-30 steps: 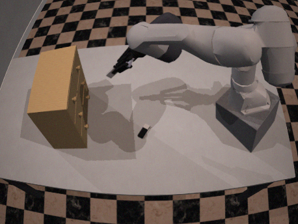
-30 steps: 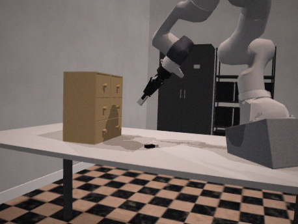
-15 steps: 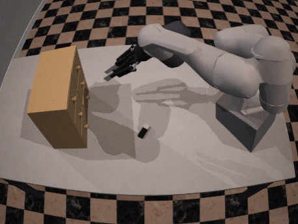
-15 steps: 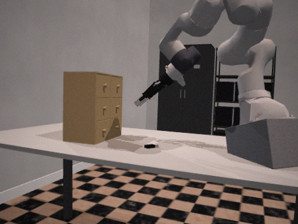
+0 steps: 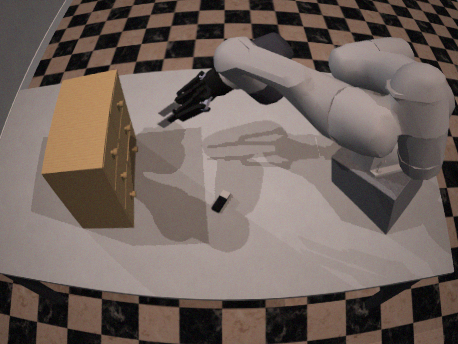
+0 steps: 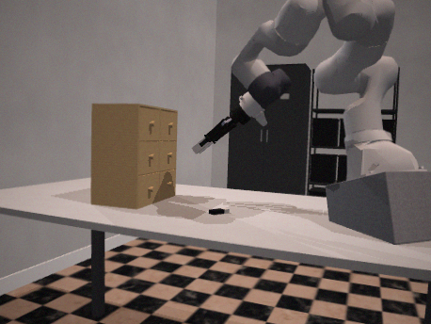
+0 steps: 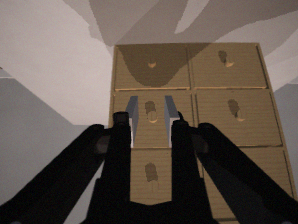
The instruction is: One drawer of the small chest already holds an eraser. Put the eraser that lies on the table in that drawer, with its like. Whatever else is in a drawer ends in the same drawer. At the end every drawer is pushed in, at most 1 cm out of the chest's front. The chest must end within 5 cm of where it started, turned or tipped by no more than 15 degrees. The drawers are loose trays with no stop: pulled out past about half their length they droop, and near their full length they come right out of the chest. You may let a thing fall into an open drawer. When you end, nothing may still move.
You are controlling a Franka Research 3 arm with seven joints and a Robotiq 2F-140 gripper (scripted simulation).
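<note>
The arm reaches toward the chest, its pincer slanting down in front of the drawer fronts, fingers slightly parted with nothing between them. The one loose eraser, black and white, lies on the counter in front of the chest (the wrist view misses it, though it catches a knob framed between the fingertips). The exterior view shows six drawers in two columns of three, each with one knob, all looking pushed in, and also one dark cabinet beyond the chest, which the top view leaves out.
</note>
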